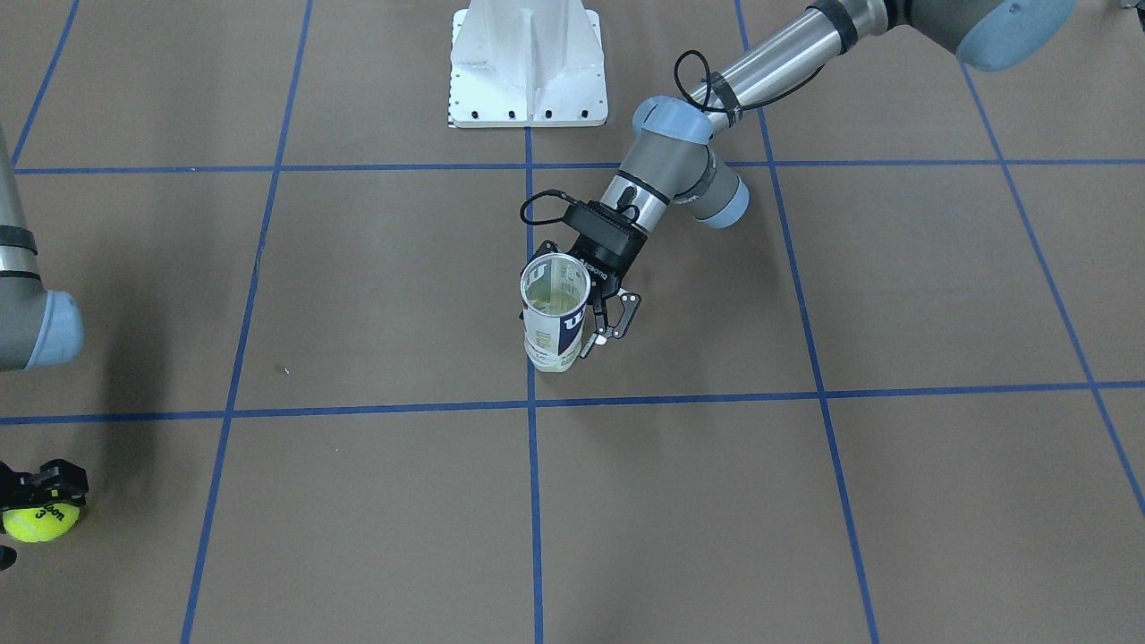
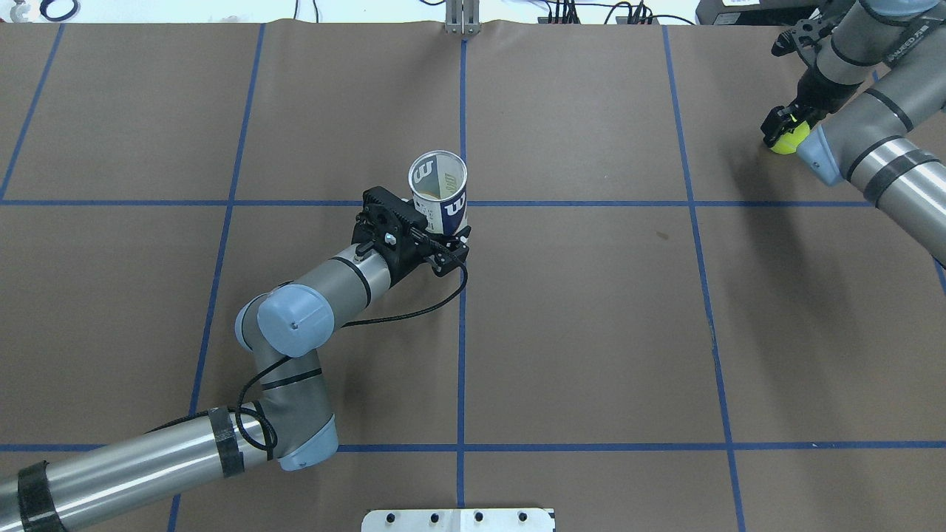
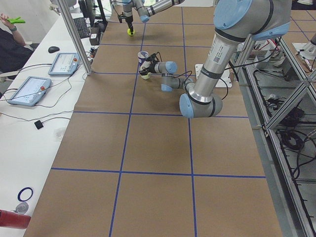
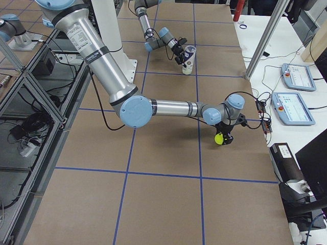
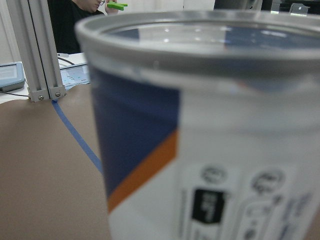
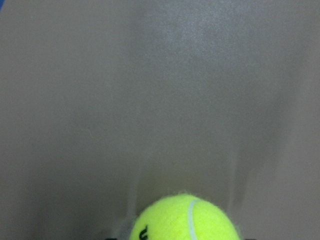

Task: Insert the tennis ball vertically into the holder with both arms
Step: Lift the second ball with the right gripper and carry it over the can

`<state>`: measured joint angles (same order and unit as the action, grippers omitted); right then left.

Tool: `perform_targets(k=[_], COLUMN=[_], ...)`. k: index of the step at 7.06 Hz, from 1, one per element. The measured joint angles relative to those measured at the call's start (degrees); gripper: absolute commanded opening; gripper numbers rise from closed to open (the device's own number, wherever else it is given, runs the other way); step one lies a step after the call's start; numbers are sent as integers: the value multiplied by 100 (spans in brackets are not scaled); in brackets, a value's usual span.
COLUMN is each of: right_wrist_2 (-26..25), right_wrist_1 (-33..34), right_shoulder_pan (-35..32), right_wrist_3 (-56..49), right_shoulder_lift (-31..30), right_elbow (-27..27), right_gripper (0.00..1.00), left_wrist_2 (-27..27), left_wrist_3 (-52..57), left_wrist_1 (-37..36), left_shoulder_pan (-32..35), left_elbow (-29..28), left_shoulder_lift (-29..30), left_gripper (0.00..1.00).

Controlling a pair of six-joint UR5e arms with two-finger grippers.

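The holder (image 1: 555,309), a clear can with a navy-and-white label, stands upright and open-topped near the table's middle; it also shows in the overhead view (image 2: 440,193) and fills the left wrist view (image 5: 200,130). My left gripper (image 1: 590,326) reaches in from the side, its fingers open around the can. A yellow-green tennis ball (image 1: 40,521) sits between my right gripper's fingers, which are closing on it low over the table's far right corner. The ball also shows in the right wrist view (image 6: 187,220). The two grippers are far apart.
The white robot base plate (image 1: 528,63) lies at the table's robot-side edge. An aluminium post (image 4: 265,43) and two tablets (image 4: 294,76) stand on the white bench beyond the far edge. Blue tape lines (image 2: 462,332) grid the brown table cover.
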<state>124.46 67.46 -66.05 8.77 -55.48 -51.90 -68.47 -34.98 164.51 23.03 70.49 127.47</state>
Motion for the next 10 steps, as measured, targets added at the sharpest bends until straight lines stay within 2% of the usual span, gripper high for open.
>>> perform_targets(k=[2,4,6,9,10], right_wrist_2=[127,733,989,1006,997], right_wrist_1=[-4,15,28,73,212], right_shoulder_pan=[-109,-373,-269,559,813], right_wrist_3=[12,586,2064,4365,4808], right_shoulder_lift=[219,709,1122,1675,1781], right_elbow=[-19,-180,-796,-1947,-2307], right_gripper=[0,0,0,0,0], left_wrist_2=[0,0,0,0,-2], left_wrist_3=[0,0,0,-6,-8], left_wrist_1=[2,2,2,4,3], left_shoulder_pan=[3,6,1,-14,-17], left_elbow=[0,1,8,29,32], left_shoulder_lift=[2,-2,-3,17,20], left_gripper=[99,99,99,99,99])
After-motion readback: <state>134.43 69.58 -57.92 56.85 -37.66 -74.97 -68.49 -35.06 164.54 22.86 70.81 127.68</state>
